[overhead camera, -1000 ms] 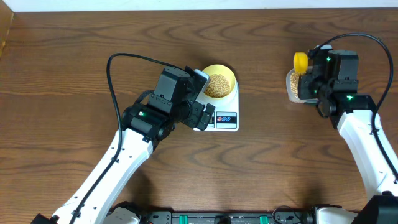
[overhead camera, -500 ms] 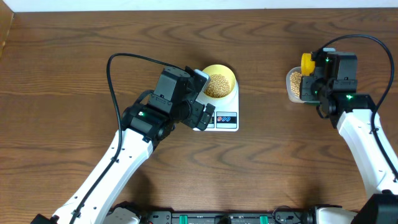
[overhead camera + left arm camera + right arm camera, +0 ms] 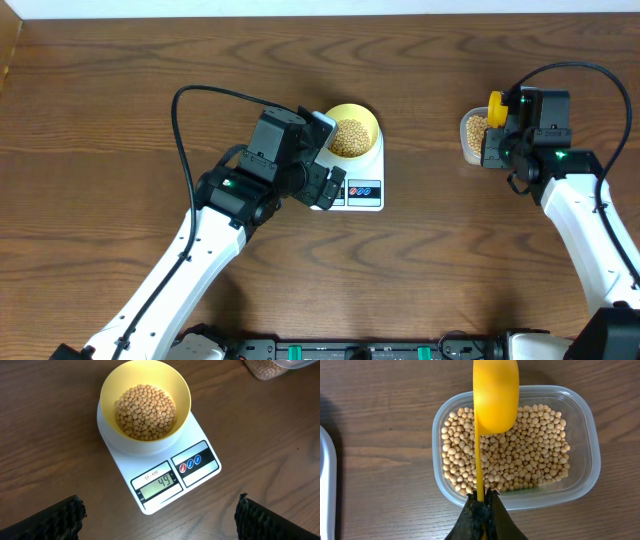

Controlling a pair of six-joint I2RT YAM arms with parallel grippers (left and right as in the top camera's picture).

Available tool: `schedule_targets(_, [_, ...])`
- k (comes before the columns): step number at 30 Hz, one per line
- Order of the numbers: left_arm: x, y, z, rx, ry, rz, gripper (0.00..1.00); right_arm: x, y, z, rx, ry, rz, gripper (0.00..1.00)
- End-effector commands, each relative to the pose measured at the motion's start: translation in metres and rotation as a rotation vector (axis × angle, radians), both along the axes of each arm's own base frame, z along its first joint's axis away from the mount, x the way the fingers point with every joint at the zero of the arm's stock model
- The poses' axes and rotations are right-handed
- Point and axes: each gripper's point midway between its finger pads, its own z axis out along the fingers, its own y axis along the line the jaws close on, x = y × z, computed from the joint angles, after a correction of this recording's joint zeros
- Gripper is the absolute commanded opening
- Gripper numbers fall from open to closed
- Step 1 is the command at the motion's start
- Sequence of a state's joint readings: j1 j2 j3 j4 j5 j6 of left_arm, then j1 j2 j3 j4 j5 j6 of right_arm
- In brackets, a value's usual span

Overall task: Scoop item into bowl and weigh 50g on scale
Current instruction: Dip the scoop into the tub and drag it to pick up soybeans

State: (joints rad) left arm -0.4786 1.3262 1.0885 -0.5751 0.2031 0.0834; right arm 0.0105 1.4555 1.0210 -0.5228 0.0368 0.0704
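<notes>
The right pincer (image 3: 481, 506) is closed tight on the thin handle of a yellow scoop (image 3: 495, 395), its dark fingers meeting around the handle's end. The scoop reaches out from the fingers over a clear plastic tub (image 3: 585, 425), with its rounded back towards the wrist camera. Whether its cup carries anything cannot be told from this angle. The tub sits directly below and ahead of the fingers and holds a full layer of small, round, tan beans.

The left pincer (image 3: 160, 517) is spread wide and holds nothing. Its two black fingertips (image 3: 60, 517) show only at the lower corners of the wrist view. It hangs just in front of and above the scale (image 3: 210, 467), touching neither the scale nor the bowl.

The scale is flat and white, with a round platform. On its front are a small display (image 3: 159, 481) reading 49 and a panel with a red and two blue buttons (image 3: 190, 463). The pale yellow bowl (image 3: 107, 390) stands upright on the platform, and the beans (image 3: 146, 412) in it form a low heap across the bottom, well below the rim.

In the overhead view, the scale and bowl are near the middle of the table (image 3: 100, 120), and the tub lies well apart at the right side. The table is dark brown wood with a strong grain. A pale strip runs along its far edge.
</notes>
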Motion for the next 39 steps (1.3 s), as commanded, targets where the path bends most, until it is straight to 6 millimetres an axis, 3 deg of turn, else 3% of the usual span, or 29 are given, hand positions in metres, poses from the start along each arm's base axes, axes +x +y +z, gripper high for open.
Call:
schedule_targets(1, [0.003, 0.003, 0.002, 0.011, -0.013, 0.004, 0.98, 0.001, -0.004, 0.005, 0.009, -0.011, -0.034, 0.01])
schedule_targets(12, [0.003, 0.003, 0.002, 0.011, -0.013, 0.004, 0.98, -0.008, -0.004, 0.022, 0.009, -0.035, -0.034, 0.01])
schedule_targets(20, [0.003, 0.003, 0.002, 0.011, -0.013, 0.004, 0.98, -0.025, -0.004, 0.010, 0.007, 0.049, -0.034, 0.01])
schedule_targets(26, [0.003, 0.003, 0.002, 0.011, -0.013, 0.004, 0.98, -0.023, 0.002, 0.007, 0.039, 0.050, -0.013, 0.01])
schedule_targets(34, [0.003, 0.003, 0.002, 0.011, -0.013, 0.004, 0.98, -0.021, 0.010, -0.013, 0.077, 0.109, 0.010, 0.01])
schedule_targets(39, [0.003, 0.003, 0.002, 0.011, -0.013, 0.004, 0.98, -0.020, 0.015, -0.012, 0.106, 0.102, 0.013, 0.01])
